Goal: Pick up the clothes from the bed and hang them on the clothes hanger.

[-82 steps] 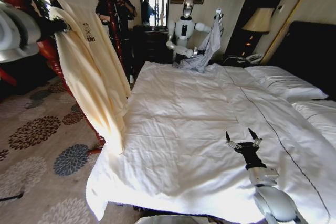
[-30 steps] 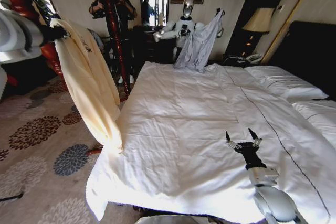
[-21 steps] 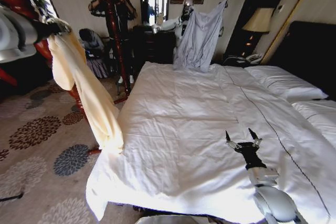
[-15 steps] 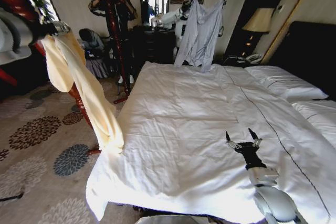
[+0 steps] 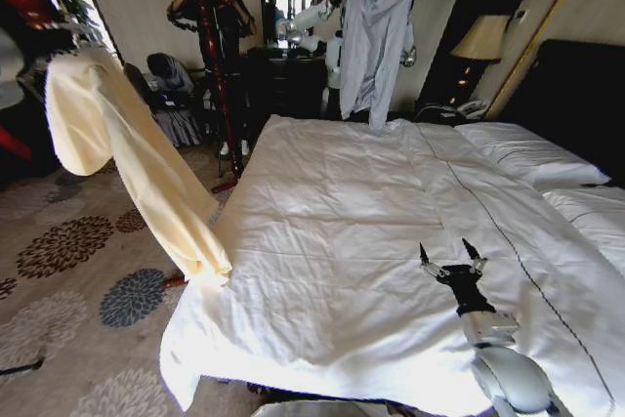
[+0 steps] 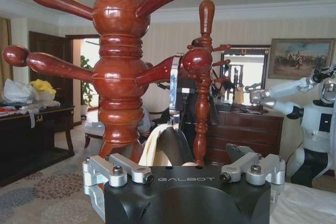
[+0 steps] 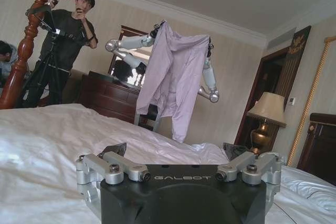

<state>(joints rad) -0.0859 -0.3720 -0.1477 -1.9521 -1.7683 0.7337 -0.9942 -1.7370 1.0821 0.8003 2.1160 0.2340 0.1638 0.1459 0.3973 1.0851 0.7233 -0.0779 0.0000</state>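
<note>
The pale cream-yellow silky garment [image 5: 127, 168] hangs from the coat stand, raised off the wide white-duveted bed [image 5: 371, 241] at its near left corner, and trails down so its lower end touches the bed's edge. In the left wrist view the gripper's fingers are open in front of the slim black hanger [image 6: 176, 145], whose silver hook [image 6: 173, 90] rises just in front of the dark red wooden coat stand [image 6: 118, 66]. The right gripper [image 5: 449, 261] is held open and empty above the duvet, well apart from the garment.

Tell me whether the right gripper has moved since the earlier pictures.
No. The right gripper stays open at the same spot above the bed, left of its dark stitched line, as earlier.
</note>
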